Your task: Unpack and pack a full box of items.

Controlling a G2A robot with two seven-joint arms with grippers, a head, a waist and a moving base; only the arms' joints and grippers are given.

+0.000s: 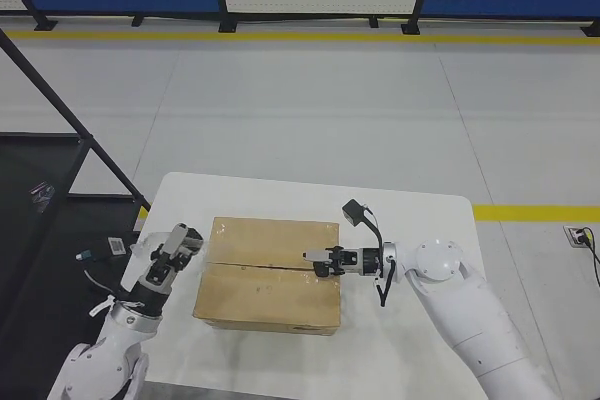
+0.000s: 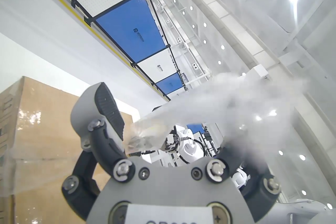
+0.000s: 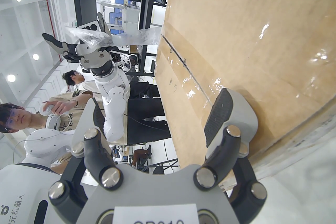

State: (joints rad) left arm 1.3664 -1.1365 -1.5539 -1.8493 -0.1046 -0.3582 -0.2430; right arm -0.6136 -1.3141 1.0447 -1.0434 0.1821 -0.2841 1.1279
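Fingers point(image 3: 218, 117) spread, right gripper point(image 1: 312, 262) lies level over box point(image 1: 260, 295).

Left arm point(image 1: 120, 322) bent, left gripper point(image 1: 183, 240) tilted upward, fingers spread, right arm point(image 1: 450, 290) extended level, right gripper point(image 1: 315, 262) gaping wide

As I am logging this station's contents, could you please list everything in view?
cardboard box: one, brown, closed, middle of the table
tape strip: one, clear, stretched from the box's left end to the left arm's jaws
table: one, white, under the box
metal frame: one, black, left of the table
floor lines: two, yellow, one beside the table, one far behind it
left arm: one, white, left of the box, jaws open and raised
right arm: one, white, right of the box, jaws open at the box's top right edge
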